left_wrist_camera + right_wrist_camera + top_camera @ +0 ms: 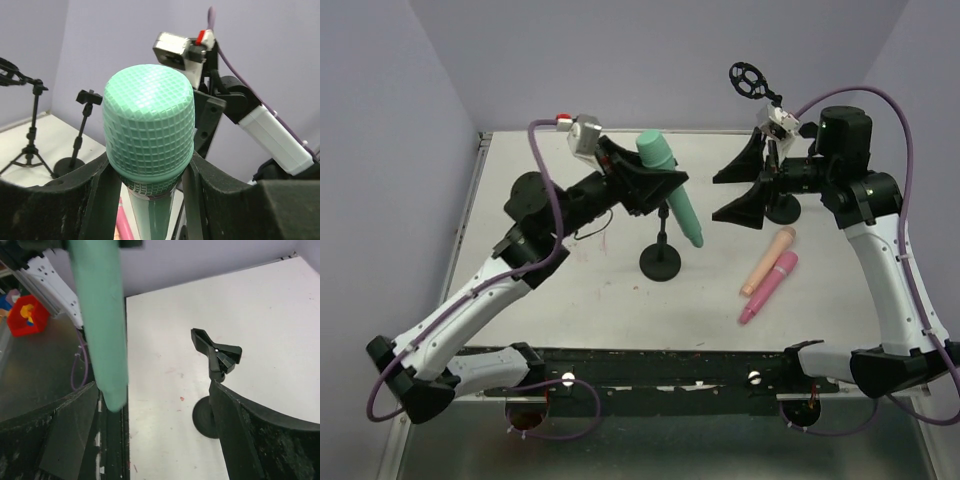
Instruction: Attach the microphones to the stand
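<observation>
While the left gripper pinches the green microphone just under its round head, the handle hangs tilted in the air with its narrow end pointing toward the near right. It is high above the small stand with the round foot, which sits near the middle of the table. The right gripper is spread wide and holds nothing; it sits just right of the handle, one finger close to it but not touching. The stand's clip is bare, so the handle is not seated in it.

The step in hand looks like fitting the first microphone. The next move probably calls for lining the handle up over the clip and pressing it in. The right gripper would likely have to steady the light stand or guide the handle, because the foot could slide or tip.

The peach microphone and the pink microphone lie side by side on the table to the right, touching or nearly so. A second stand with a ring on top waits at the far right
</observation>
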